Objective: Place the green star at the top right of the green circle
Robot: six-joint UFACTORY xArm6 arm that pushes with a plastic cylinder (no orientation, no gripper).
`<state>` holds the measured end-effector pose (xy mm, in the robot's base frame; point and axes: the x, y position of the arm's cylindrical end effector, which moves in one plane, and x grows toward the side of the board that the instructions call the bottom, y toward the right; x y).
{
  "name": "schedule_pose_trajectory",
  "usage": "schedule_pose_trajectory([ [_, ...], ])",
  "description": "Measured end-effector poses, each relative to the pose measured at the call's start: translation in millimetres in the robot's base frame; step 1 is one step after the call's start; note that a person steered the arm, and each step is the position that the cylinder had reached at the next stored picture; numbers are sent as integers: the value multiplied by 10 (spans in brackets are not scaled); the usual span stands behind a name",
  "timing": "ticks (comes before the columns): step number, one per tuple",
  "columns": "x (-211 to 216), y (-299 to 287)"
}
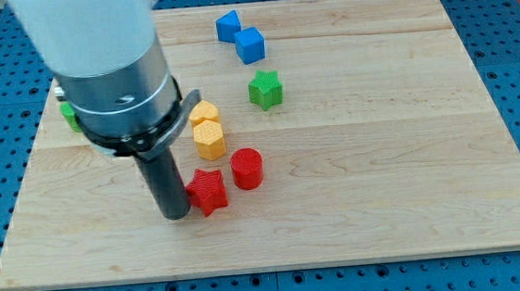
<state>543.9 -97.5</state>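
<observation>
The green star (265,89) lies on the wooden board (389,135), up from the middle. A green block, which I take to be the green circle (70,114), shows only as a sliver at the view's left, mostly hidden behind the arm's body. My tip (174,215) rests on the board just left of the red star (208,191), touching or nearly touching it. The green star is far to the upper right of my tip.
A red cylinder (247,169) sits right of the red star. Two yellow blocks (207,129) stand stacked in line above them. Two blue blocks (240,35) lie near the view's top. The arm's body (109,64) covers the board's upper left.
</observation>
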Motion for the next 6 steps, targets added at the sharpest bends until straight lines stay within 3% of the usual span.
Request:
schedule_pose_trajectory([
  [2, -441, 836],
  [4, -885, 806],
  [5, -1519, 1095],
  [6, -1680, 1094],
])
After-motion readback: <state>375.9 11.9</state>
